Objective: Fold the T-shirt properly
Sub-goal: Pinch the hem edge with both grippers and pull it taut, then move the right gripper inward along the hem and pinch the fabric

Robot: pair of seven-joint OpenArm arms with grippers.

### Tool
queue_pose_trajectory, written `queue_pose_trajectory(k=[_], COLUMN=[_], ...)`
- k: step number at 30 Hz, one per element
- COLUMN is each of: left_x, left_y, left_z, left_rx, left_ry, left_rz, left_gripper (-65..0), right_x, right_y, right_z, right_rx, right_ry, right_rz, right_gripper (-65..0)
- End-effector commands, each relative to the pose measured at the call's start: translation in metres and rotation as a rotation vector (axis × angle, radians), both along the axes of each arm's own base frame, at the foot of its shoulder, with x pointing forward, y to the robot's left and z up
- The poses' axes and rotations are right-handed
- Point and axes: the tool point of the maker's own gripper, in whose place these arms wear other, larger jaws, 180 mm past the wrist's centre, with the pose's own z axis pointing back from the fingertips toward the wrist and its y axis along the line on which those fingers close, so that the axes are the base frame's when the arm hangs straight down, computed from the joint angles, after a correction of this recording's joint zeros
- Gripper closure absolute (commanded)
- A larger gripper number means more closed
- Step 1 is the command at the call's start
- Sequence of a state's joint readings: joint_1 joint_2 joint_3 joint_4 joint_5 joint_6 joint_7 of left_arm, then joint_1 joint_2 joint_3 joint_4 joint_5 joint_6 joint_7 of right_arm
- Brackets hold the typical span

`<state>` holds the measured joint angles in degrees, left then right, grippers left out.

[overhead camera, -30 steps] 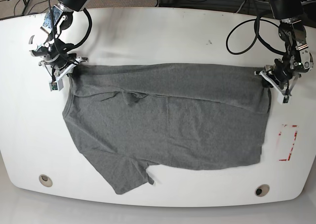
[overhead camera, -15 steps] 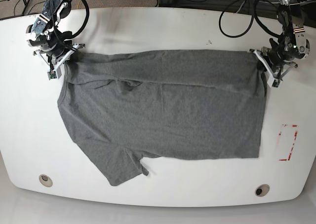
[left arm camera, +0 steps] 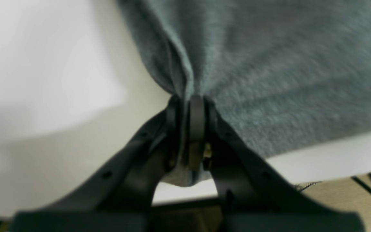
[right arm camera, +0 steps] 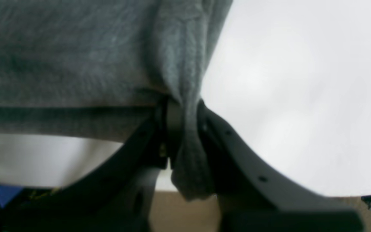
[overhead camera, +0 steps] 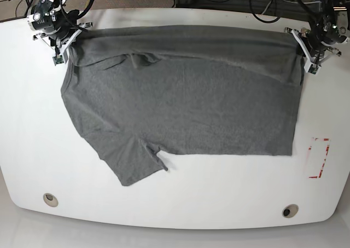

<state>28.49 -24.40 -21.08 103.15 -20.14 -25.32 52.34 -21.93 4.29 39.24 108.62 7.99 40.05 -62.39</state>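
Base view shows the lower part of the T-shirt (overhead camera: pixel 180 100) spread over the white bench (overhead camera: pixel 33 149), the shirt's top edge held up in the air and stretched in a line near the far rim across the upper part of the frame. At the upper left of the frame the right hand (overhead camera: pixel 70 33) is clamped on one top corner of the cloth; at the upper right the left hand (overhead camera: pixel 302 46) is clamped on the other top corner. One short sleeve lies out toward the lower left of the frame, and the straight edge of the shirt runs down the right side. A small red-outlined mark (overhead camera: pixel 319 157) sits on the bench at the right, just beside that edge but apart from it. Two round metal inserts show near the bench's front rim, one at lower left (overhead camera: pixel 50 199) and one at lower right (overhead camera: pixel 290 211). Left wrist view, blurred, shows the hand's dark fingers (left arm camera: pixel 197 119) pressed together with a bunch of grey cloth (left arm camera: pixel 269 58) between them, a bit hanging below the grip. Right wrist view shows the same: fingers (right arm camera: pixel 172 125) closed on a gathered fold of cloth (right arm camera: pixel 60 48), a tuft drooping past them.
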Motion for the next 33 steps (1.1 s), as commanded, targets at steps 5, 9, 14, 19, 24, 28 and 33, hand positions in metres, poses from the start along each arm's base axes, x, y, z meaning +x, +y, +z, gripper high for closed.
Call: queue_pose_trajectory(k=[5, 9, 14, 19, 24, 28, 33], left_x=[0.002, 0.003, 0.011, 0.023, 0.032, 0.039, 0.044], left_y=[0.013, 0.013, 0.006, -0.005, -0.013, -0.013, -0.012], left_z=[0.012, 0.013, 0.025, 0.044, 0.057, 0.061, 0.064], left_rx=[0.05, 0.052, 0.057, 0.064, 0.068, 0.069, 0.07], left_ry=[-0.015, -0.018, -0.059, -0.122, -0.17, -0.188, -0.201], left_rz=[-0.019, -0.022, -0.047, -0.085, -0.11, -0.108, -0.106], left_gripper=[-5.8, -14.6, -25.4, -31.0, -32.1, -31.9, -31.9], right_x=[-0.005, 0.0, 0.01, 0.025, 0.037, 0.054, 0.067], right_y=[0.007, 0.012, 0.014, 0.014, 0.022, 0.039, 0.065], right_z=[0.004, 0.013, 0.027, 0.035, 0.04, 0.049, 0.062], right_rx=[-0.026, -0.037, -0.061, -0.066, -0.02, 0.078, 0.227], right_ry=[0.015, -0.012, -0.058, -0.104, -0.151, -0.232, -0.326], right_rz=[0.064, 0.083, 0.098, 0.098, 0.103, 0.114, 0.136], right_gripper=[-13.5, -30.9, -47.2, -48.8, -48.8, -48.8, -48.8])
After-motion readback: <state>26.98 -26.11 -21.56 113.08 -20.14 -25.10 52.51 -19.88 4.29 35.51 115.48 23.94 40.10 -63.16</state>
